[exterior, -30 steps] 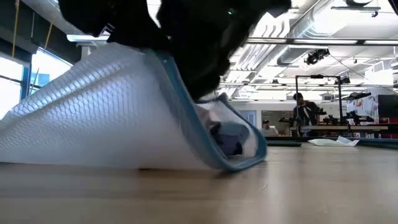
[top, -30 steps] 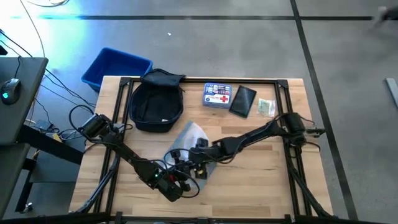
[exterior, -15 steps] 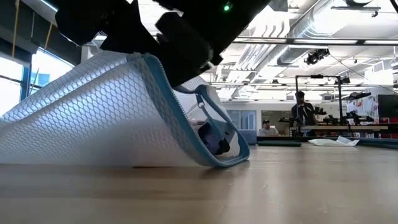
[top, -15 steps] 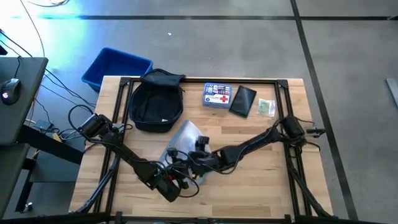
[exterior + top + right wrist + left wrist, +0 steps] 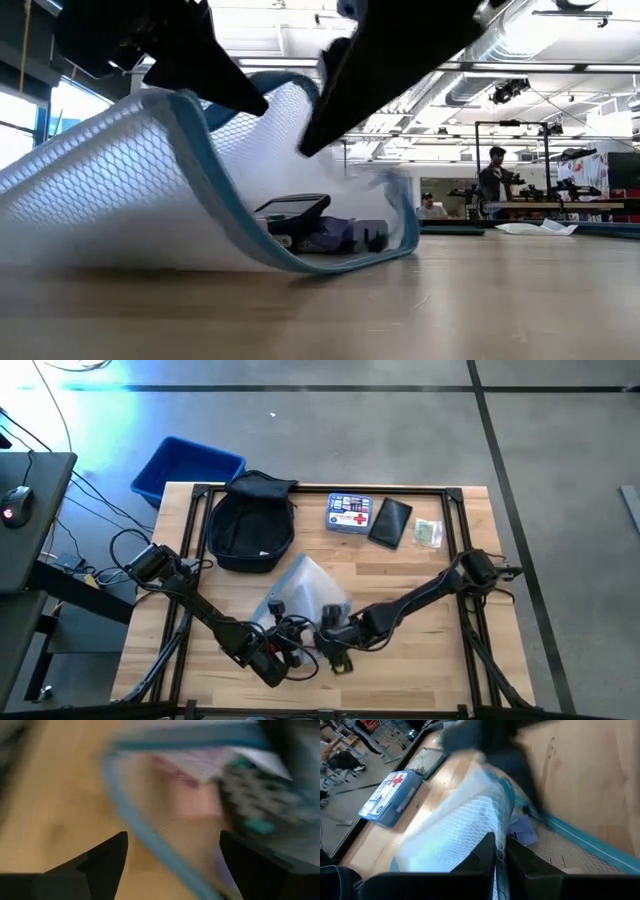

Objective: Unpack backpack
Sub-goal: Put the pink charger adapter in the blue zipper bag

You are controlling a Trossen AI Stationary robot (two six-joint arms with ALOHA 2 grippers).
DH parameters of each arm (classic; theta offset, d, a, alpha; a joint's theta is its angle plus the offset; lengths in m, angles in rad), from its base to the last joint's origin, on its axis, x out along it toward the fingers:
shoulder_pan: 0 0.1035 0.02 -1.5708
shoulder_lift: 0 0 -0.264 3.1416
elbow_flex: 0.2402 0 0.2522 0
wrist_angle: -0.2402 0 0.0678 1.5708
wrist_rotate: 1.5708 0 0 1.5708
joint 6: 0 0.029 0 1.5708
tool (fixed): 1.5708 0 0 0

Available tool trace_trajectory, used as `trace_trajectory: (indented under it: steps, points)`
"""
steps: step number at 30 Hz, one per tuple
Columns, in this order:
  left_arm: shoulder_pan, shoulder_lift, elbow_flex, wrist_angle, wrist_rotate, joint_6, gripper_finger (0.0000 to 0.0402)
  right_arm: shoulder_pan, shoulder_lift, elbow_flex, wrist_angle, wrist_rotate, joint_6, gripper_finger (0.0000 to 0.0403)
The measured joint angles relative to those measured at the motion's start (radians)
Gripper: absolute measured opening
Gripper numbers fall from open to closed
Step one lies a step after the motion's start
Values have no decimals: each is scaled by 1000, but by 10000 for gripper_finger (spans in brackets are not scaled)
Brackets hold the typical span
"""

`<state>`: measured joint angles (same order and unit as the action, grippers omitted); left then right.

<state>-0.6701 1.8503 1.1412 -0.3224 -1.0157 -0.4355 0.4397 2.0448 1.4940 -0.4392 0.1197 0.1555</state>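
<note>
The dark backpack (image 5: 250,525) lies at the table's far left, and no gripper touches it. Nearer the front lies a white mesh pouch (image 5: 305,588) with blue trim, its mouth (image 5: 330,200) gaping. Small things show inside it (image 5: 320,232). My left gripper (image 5: 500,851) is shut on the pouch's upper edge. My right gripper (image 5: 172,855) stands open just in front of the mouth, with nothing between its fingers. In the high view it (image 5: 335,648) is close beside my left gripper (image 5: 285,655). My left gripper pinches the blue-trimmed upper edge (image 5: 504,820) of the mesh pouch's mouth between its two shut fingers. The fingers come slanting down from the table's near left side. That edge is held up off the table, and the pouch's lower layer (image 5: 340,262) rests on the wood.
A first-aid tin (image 5: 350,513), a flat black pouch (image 5: 390,522) and a small packet (image 5: 428,532) lie along the far edge to the right of the backpack. A blue bin (image 5: 185,468) stands off the table's far left corner. Bare wood (image 5: 420,660) shows at the near right.
My right gripper has drawn back from the pouch toward the table's near edge, rolling a little. The pouch's mouth has spread wider: its held upper edge stands higher and arches over, while the lower layer has stayed on the table. The things inside now show.
</note>
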Motion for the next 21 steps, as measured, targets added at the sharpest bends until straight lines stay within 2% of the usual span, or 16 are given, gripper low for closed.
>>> trace_trajectory:
  steps: [5, 7, 8, 12, 15, 17, 21]
  points:
    - [-1, 0, 0, 5, -5, 6, 0, -29, 76, -1, 140, -146, -51, 248]
    - [-3, 0, -2, 5, -6, 19, 0, -50, 118, -1, 213, -148, -67, 226]
    - [-3, 0, -2, 5, -7, 19, 0, -61, 137, -2, 243, -113, -76, 215]
    - [-2, 0, -2, -9, -23, 30, 0, -72, 160, -3, 297, 156, -63, 177]
    - [-2, -2, -3, -11, -36, 29, 0, -64, 150, -5, 294, 276, -109, 158]
    - [-3, -5, 0, 0, -37, 20, 0, -53, 144, -5, 295, 299, -112, 152]
    - [-7, -5, 1, 8, -27, 18, 0, -30, 131, -5, 281, 260, -127, 150]
